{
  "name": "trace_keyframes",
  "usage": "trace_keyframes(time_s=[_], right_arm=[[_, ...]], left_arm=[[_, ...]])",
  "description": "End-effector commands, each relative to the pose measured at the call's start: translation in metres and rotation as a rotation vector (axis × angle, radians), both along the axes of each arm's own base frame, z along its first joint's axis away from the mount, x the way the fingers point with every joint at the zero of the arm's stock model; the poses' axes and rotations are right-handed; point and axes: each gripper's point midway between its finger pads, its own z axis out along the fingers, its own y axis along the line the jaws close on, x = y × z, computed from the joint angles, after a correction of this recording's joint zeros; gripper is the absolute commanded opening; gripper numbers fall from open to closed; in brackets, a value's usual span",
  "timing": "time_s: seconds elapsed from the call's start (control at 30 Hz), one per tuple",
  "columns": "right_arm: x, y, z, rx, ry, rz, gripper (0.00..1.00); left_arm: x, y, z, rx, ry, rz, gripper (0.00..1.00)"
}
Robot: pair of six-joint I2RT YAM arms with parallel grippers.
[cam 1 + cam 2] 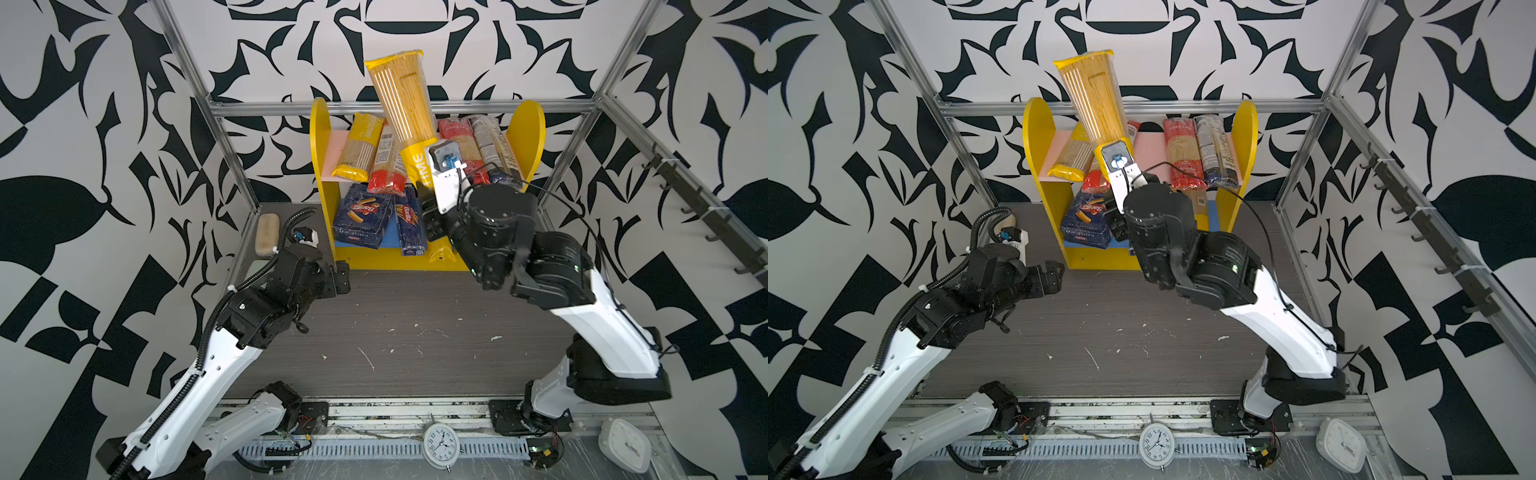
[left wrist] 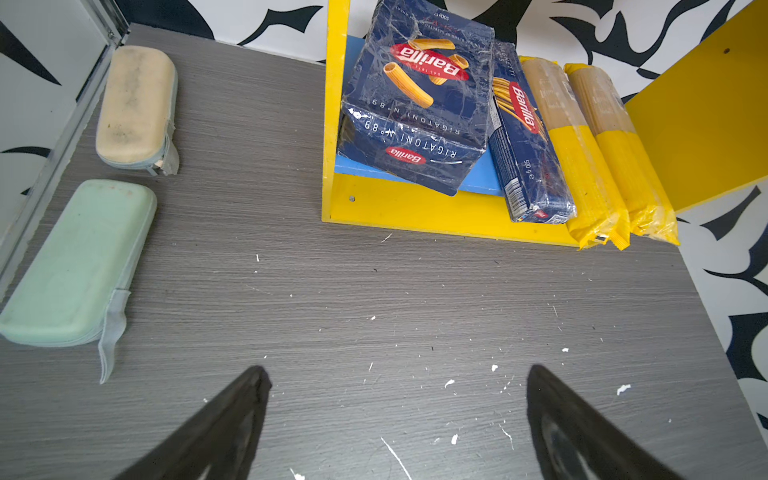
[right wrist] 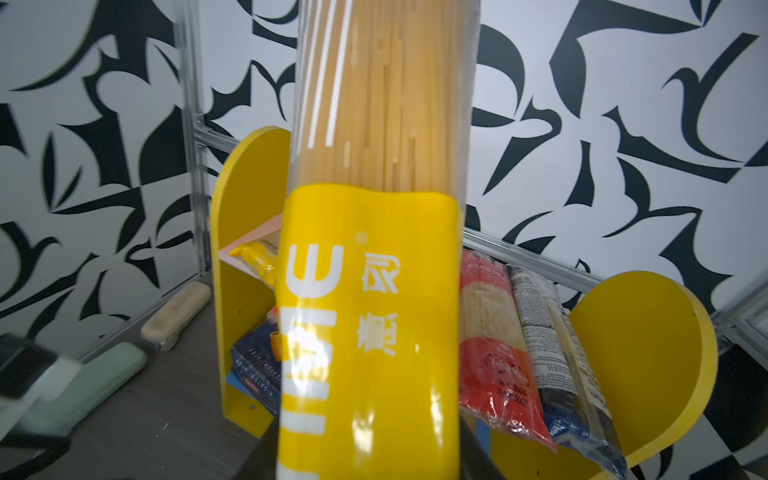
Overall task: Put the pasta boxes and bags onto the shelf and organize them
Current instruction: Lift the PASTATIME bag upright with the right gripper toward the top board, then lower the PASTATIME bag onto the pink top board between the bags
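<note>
Item: PASTATIME spaghetti bag [image 1: 401,104], yellow-ended, upright in my right gripper [image 3: 365,457], leaning toward 11 o'clock. Yellow shelf [image 1: 320,137], 12 o'clock: four bags [image 1: 359,145] above; rigatoni box [image 1: 361,216], spaghetti box [image 1: 409,226], two bags [image 2: 582,166] below.

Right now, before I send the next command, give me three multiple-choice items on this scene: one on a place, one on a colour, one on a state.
1. Where does the wide Barilla box lie?
A) pink upper board
B) blue lower board
C) table

2. What colour is the gripped end of the bag in the right gripper?
A) red
B) dark blue
C) yellow

3. How is the left gripper?
A) open and empty
B) shut on a box
C) shut on a bag

Key: 1 B, the left wrist view shows it resting on the blue board. 2 C, a yellow band with white lettering. 3 A, its jaws stand wide with nothing between.
</note>
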Motion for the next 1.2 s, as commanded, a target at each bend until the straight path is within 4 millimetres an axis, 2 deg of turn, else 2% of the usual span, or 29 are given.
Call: trace_keyframes(time_s=[0.0, 0.27, 0.37, 0.43, 0.53, 0.7, 0.87, 1.17], right_arm=[[0.016, -0.040, 0.055, 0.210, -0.099, -0.092, 0.00], [0.076, -0.040, 0.043, 0.235, -0.096, -0.143, 0.00], [0.096, -0.040, 0.044, 0.286, -0.118, -0.156, 0.00], [0.103, -0.049, 0.055, 0.334, -0.150, -0.178, 0.00], [0.118, -0.057, 0.057, 0.363, -0.161, -0.210, 0.00], [0.139, -0.061, 0.042, 0.405, -0.134, -0.239, 0.00], [0.161, -0.059, 0.019, 0.401, -0.086, -0.262, 0.00], [0.179, -0.054, -0.004, 0.426, -0.021, -0.247, 0.00]], left_arm=[[-0.002, 0.001, 0.001, 0.010, -0.017, -0.013, 0.99], [-0.003, 0.006, 0.001, 0.040, -0.034, -0.012, 0.99], [-0.003, 0.007, 0.000, 0.045, -0.039, -0.011, 0.99], [-0.002, 0.007, 0.000, 0.047, -0.040, -0.011, 0.99], [-0.002, 0.009, 0.000, 0.057, -0.043, -0.008, 0.99], [-0.003, 0.014, 0.001, 0.082, -0.050, 0.001, 0.99], [-0.001, 0.014, 0.001, 0.091, -0.052, 0.000, 0.99], [0.001, 0.015, -0.002, 0.118, -0.047, 0.001, 0.99]])
